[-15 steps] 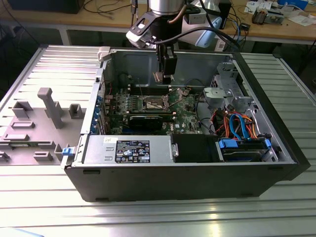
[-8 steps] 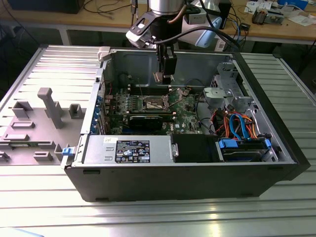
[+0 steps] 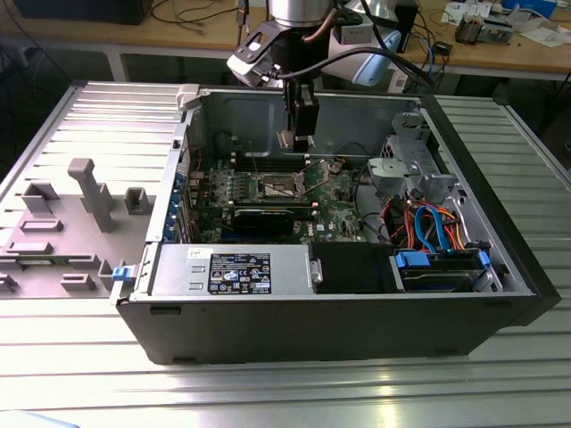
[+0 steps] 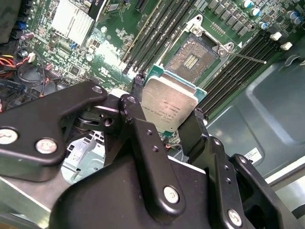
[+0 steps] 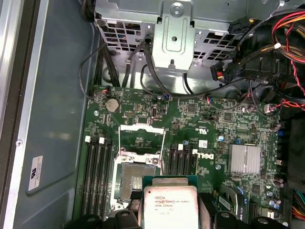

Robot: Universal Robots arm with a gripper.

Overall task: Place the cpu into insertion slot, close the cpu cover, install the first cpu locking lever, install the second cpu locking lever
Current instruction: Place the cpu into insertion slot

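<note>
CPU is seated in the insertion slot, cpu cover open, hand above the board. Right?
Not quite. The cpu is not seated: the hand grips it above the board, and the insertion slot lies bare beneath it, as the second wrist view shows. The rest holds: the cpu cover is open and the hand is above the board.

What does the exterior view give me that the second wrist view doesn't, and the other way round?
Exterior view: the whole open computer case, its power supply box, and how high the gripper hangs over the board. Second wrist view: the chip clamped between the fingers, with the bare socket beyond it. Both: gripper and green board.
</note>
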